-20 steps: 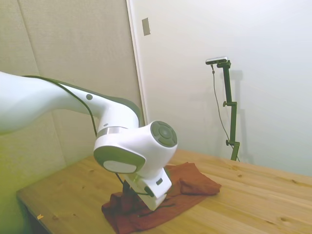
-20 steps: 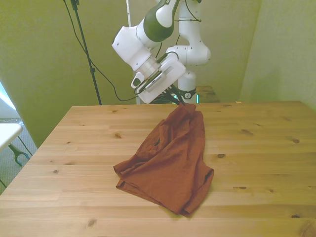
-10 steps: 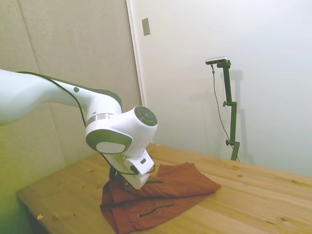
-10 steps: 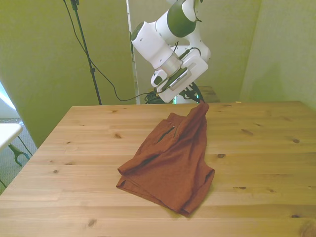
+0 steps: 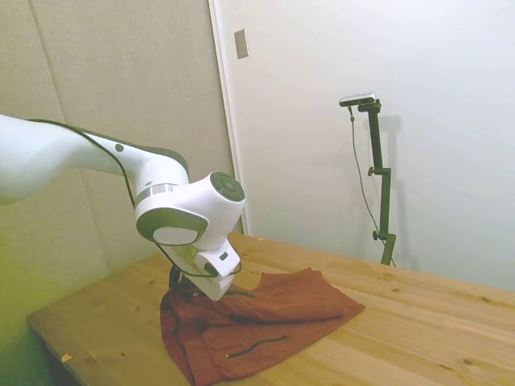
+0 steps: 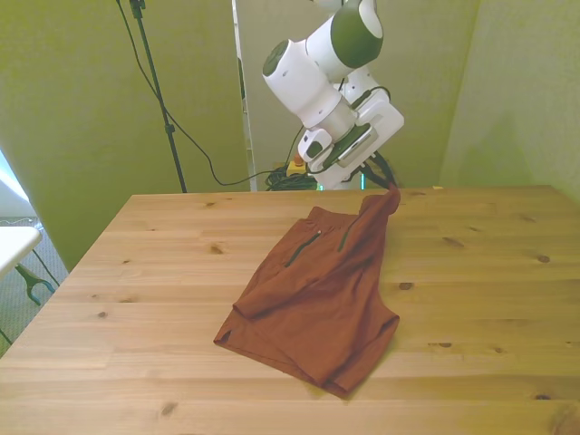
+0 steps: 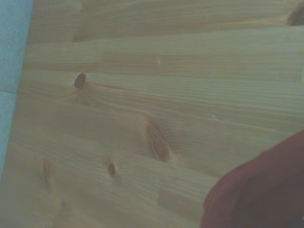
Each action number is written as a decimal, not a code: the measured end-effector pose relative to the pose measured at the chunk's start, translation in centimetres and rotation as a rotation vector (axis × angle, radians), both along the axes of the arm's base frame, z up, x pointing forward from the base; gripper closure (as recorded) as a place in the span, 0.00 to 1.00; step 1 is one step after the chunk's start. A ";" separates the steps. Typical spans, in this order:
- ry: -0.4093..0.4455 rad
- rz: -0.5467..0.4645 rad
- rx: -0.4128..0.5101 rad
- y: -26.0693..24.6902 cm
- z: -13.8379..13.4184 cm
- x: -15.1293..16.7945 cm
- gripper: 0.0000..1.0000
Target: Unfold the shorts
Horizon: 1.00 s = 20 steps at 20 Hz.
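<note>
Your jaws are pinched on a corner of the shorts [image 6: 317, 290], lifting that corner just off the bench [image 6: 145, 272] near its far edge, toward the front view's right. From there the rust-brown cloth slopes down and spreads flat over the middle of the bench (two thin dark zipper lines show near its raised end). In the wrist view you see bare wood grain with knots and one blurred fold of cloth [image 7: 261, 190].

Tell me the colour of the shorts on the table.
Plain rust-brown; the shorts show best in the front view.
</note>
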<state>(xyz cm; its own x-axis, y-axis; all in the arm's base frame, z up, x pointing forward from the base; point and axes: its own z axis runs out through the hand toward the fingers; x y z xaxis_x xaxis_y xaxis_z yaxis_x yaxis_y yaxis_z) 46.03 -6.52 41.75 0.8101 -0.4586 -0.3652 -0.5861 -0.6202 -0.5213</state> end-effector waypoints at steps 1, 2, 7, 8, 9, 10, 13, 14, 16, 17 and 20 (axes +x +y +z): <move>-0.002 0.007 -0.003 0.5 -0.2 0.3 0.00; 0.000 0.014 -0.001 1.1 -0.4 0.6 0.00; 0.001 0.063 0.009 3.2 -1.4 2.2 0.00; -0.004 0.073 0.013 3.7 -1.4 2.5 0.00; -0.008 0.083 0.012 4.1 -1.3 2.8 0.00; -0.011 0.092 0.012 4.5 -1.2 3.0 0.00; -0.017 0.119 0.010 5.9 -1.0 3.8 0.00; -0.019 0.124 0.007 6.2 -1.1 4.1 0.00; -0.022 0.126 0.002 6.5 -1.3 4.7 0.00; -0.025 0.117 -0.002 6.5 -1.2 5.0 0.00; -0.023 0.013 -0.038 5.2 -0.1 6.5 0.00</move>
<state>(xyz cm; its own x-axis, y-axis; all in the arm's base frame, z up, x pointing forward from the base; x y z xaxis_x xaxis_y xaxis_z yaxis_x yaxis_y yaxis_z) 52.49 -1.35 41.61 0.8242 -0.4611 -0.3287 -0.5658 -0.6473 -0.5107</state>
